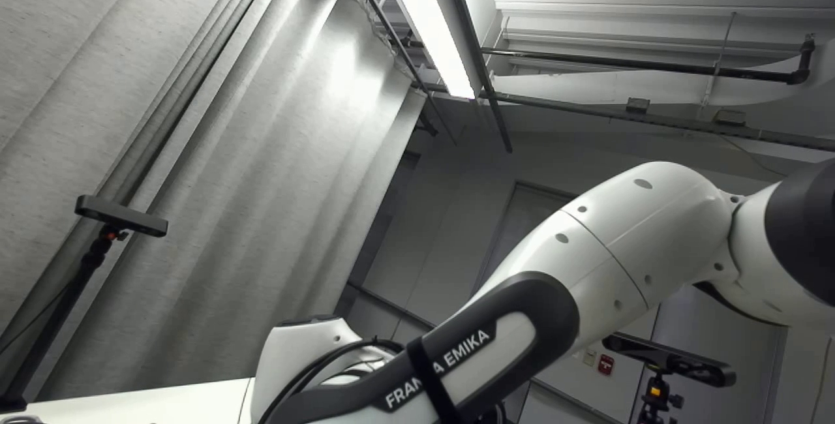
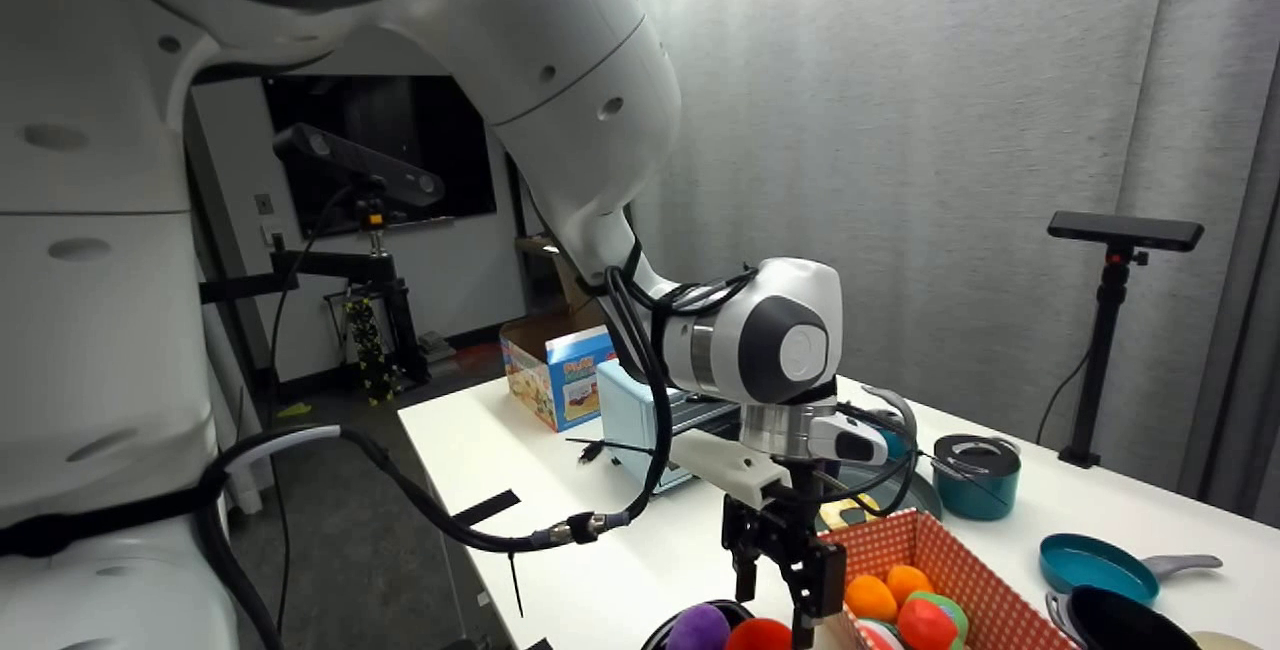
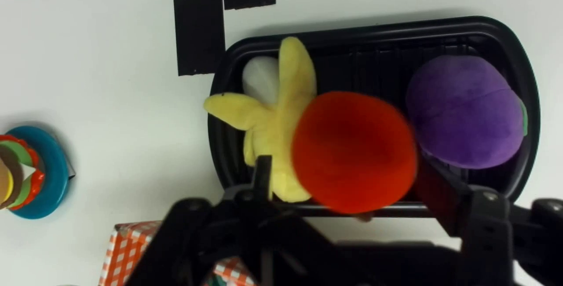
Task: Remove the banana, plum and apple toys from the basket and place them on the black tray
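Note:
The black tray (image 3: 365, 33) lies on the white table in the wrist view; its rim also shows in an exterior view (image 2: 738, 612). The yellow and white banana toy (image 3: 264, 132) lies at the tray's left end. The purple plum toy (image 3: 466, 110) lies at its right end. The red apple toy (image 3: 354, 152), blurred, is between my fingers over the tray. My gripper (image 3: 343, 167) is open; a gap shows between the left finger and the apple, while the right finger seems close to or against it. The red checkered basket (image 2: 985, 595) stands beside the tray.
The basket holds orange toys (image 2: 870, 597) and a red-green toy (image 2: 930, 620). A teal pot (image 2: 978, 478), teal pan (image 2: 1095, 567), dark pot (image 2: 1120, 620) and blue toaster (image 2: 622, 420) stand on the table. A toy burger sits on a teal plate (image 3: 53, 176).

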Robot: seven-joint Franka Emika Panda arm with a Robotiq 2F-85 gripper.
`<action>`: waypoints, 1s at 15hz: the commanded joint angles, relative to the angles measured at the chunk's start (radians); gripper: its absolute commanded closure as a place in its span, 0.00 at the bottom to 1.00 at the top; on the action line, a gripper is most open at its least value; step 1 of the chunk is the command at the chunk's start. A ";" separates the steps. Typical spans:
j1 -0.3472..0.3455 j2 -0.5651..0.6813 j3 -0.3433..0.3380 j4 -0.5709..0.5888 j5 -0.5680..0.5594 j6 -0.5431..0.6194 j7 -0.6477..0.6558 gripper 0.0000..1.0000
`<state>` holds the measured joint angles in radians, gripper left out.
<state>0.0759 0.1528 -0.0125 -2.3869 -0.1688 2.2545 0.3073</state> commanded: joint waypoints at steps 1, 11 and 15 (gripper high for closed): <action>-0.011 -0.020 0.003 0.012 0.006 -0.032 -0.021 0.00; -0.019 -0.189 -0.006 -0.071 -0.076 0.074 0.050 0.00; -0.030 -0.281 0.009 -0.110 -0.131 0.150 0.087 0.00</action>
<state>0.0685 -0.0231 -0.0217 -2.4279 -0.2426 2.3445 0.3498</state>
